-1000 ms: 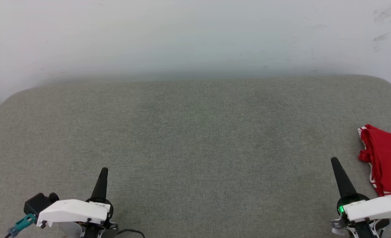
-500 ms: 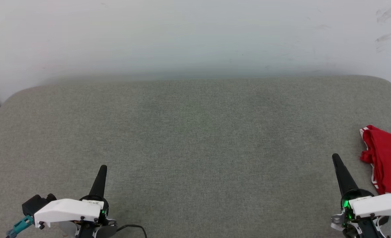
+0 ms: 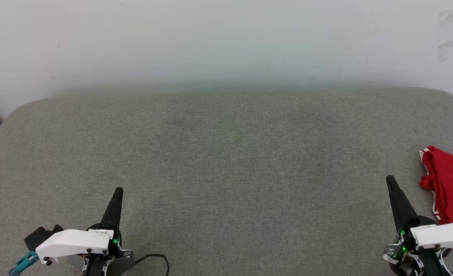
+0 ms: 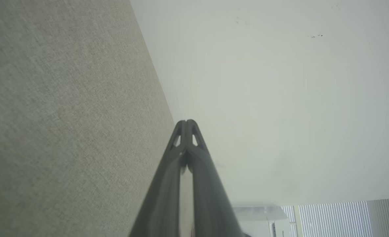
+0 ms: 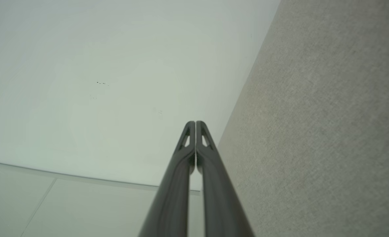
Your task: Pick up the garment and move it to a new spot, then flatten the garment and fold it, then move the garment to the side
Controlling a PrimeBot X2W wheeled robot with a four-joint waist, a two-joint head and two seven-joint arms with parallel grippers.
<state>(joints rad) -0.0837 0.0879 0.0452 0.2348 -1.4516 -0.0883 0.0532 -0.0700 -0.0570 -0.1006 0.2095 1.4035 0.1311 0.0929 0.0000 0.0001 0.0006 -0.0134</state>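
Observation:
The garment (image 3: 449, 184), bright red with thin white stripe trim, lies bunched at the right edge of the head view on the grey padded surface (image 3: 226, 161), partly cut off by the frame. My right gripper (image 3: 390, 179) stands shut and empty just left of it, not touching it. At the lower left my left gripper (image 3: 118, 190) is shut with nothing in it, far from the garment. In the left wrist view the left gripper (image 4: 188, 122) has its fingers pressed together, and in the right wrist view the right gripper (image 5: 195, 122) looks the same.
A pale wall (image 3: 226, 42) rises behind the padded surface. The surface's rounded corners show at the far left and far right. A black cable (image 3: 155, 258) loops beside the left wrist.
The head view has drifted slightly, so the garment sits a little lower and further right. Both grippers stay shut and hold about the same places.

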